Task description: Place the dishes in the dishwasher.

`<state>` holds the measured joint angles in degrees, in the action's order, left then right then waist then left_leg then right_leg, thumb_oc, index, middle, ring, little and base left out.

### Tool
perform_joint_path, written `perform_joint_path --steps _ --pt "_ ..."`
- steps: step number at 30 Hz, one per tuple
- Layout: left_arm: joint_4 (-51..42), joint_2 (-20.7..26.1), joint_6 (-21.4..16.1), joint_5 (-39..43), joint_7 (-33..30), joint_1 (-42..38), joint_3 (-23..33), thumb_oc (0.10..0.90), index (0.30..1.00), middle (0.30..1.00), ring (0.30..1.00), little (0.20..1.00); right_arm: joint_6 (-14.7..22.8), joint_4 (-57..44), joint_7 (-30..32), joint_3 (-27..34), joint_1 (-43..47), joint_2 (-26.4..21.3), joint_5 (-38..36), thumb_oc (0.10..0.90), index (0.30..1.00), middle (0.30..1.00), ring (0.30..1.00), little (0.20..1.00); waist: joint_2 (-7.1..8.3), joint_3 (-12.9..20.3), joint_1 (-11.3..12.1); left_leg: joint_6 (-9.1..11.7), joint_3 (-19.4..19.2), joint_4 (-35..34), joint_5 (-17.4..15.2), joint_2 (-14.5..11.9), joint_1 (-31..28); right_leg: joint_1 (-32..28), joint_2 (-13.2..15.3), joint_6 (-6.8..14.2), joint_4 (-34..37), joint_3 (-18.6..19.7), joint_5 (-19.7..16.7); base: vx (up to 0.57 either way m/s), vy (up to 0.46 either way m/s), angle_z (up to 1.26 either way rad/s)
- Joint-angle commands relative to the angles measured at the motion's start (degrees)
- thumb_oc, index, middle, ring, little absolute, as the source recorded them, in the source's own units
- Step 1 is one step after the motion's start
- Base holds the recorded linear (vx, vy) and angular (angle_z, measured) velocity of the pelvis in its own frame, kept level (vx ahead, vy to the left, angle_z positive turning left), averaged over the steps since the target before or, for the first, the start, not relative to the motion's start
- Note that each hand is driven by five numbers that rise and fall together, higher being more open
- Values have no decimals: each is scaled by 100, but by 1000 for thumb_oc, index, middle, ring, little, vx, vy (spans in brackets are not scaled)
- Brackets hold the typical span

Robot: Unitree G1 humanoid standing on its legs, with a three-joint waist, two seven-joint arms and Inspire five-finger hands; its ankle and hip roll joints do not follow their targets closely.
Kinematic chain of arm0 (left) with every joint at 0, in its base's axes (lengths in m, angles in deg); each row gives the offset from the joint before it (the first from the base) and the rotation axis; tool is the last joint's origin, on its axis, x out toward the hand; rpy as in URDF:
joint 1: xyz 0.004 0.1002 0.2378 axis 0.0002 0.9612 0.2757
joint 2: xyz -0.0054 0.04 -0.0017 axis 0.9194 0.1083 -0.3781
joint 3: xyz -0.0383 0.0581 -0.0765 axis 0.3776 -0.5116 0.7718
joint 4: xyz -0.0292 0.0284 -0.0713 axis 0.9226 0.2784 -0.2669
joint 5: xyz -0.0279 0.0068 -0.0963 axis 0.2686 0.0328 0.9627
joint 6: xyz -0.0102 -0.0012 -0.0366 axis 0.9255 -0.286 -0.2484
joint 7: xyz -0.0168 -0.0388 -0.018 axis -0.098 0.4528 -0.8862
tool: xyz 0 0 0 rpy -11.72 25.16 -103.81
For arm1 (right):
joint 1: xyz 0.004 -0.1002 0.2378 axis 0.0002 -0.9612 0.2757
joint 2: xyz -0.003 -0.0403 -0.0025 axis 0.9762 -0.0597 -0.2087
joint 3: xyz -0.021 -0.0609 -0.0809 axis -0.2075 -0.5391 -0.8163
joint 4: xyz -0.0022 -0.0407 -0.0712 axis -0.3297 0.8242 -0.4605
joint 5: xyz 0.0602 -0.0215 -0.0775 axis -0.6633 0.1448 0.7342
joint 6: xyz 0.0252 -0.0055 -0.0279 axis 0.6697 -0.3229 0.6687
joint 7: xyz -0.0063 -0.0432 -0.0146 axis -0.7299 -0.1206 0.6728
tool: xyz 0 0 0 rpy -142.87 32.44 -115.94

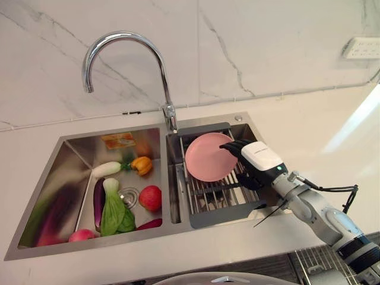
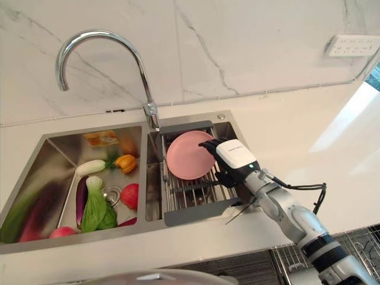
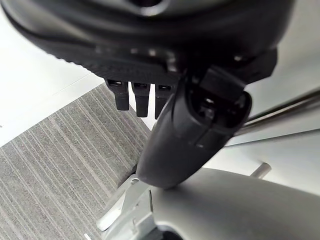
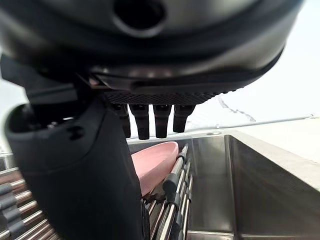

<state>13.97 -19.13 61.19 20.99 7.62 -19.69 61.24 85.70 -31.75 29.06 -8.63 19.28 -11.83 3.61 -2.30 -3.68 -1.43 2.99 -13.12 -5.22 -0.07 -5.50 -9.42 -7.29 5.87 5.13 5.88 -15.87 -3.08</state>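
Note:
A pink plate (image 1: 208, 157) leans tilted on the grey dish rack (image 1: 219, 199) in the sink's right basin. My right hand (image 1: 258, 157) is at the plate's right edge, with its dark fingers (image 1: 233, 145) reaching straight over the rim and the thumb lower, by the rack. In the right wrist view the plate (image 4: 155, 162) lies just past the straight fingers (image 4: 152, 120), beside the thumb; the hand is open. My left hand (image 3: 190, 130) hangs open above a grey striped floor, holding nothing.
The left basin (image 1: 71, 172) holds several vegetables: an orange pepper (image 1: 141, 165), a red tomato (image 1: 150, 197), bok choy (image 1: 113, 211) and an eggplant (image 1: 98, 202). A tall curved faucet (image 1: 160, 71) rises behind the sink. A wire rack (image 1: 312, 261) shows below the counter's front right edge.

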Motion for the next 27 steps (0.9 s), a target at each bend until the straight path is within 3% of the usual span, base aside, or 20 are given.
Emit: perform_joint_path --steps 1,9,10,11,18,21,27 --pt "60 -260 -301 -12 -29 -576 -237 800 900 900 900 900 64 -18 595 -209 1059 57 177 800 900 900 900 900 351 130 163 36 196 126 -576 -121 -363 72 429 356 -92 -402 121 0 0 0" --pt "-36 -239 -299 -28 -105 -601 -385 800 900 900 900 900 -14 451 893 -975 1745 283 747 800 900 900 900 900 340 136 268 51 210 139 -578 -139 -355 60 429 353 -88 -432 149 1 -2 1" --pt "-53 -242 -304 -34 -132 -611 -410 800 900 900 900 900 -27 581 948 -1182 1887 339 923 493 439 439 439 439 338 136 300 57 212 135 -574 -142 -356 45 425 352 -88 -451 160 5 -12 8" --pt "-53 -243 -304 -35 -133 -611 -401 800 900 900 900 900 -26 602 963 -1200 1904 350 929 400 300 300 300 300 337 134 290 57 213 134 -574 -142 -357 44 425 352 -88 -452 160 8 -13 14" --pt "-100 -258 -279 108 -269 -576 -382 800 900 900 900 900 -215 776 1280 -1226 2004 538 1114 400 300 300 300 300 335 139 329 71 258 142 -571 -151 -341 17 425 347 -88 -508 187 5 -6 5" --pt "197 -355 -158 657 -374 -569 38 800 900 900 900 900 -347 319 1448 -754 1754 546 902 400 300 300 300 300 334 146 291 74 267 145 -563 -149 -332 33 429 342 -88 -512 175 0 0 0" --pt "247 -339 -136 469 -436 -507 80 800 900 900 900 900 -452 -216 1635 -232 1570 468 876 400 300 300 300 300 316 146 256 68 252 134 -566 -149 -340 25 418 331 -88 -500 186 5 1 3"
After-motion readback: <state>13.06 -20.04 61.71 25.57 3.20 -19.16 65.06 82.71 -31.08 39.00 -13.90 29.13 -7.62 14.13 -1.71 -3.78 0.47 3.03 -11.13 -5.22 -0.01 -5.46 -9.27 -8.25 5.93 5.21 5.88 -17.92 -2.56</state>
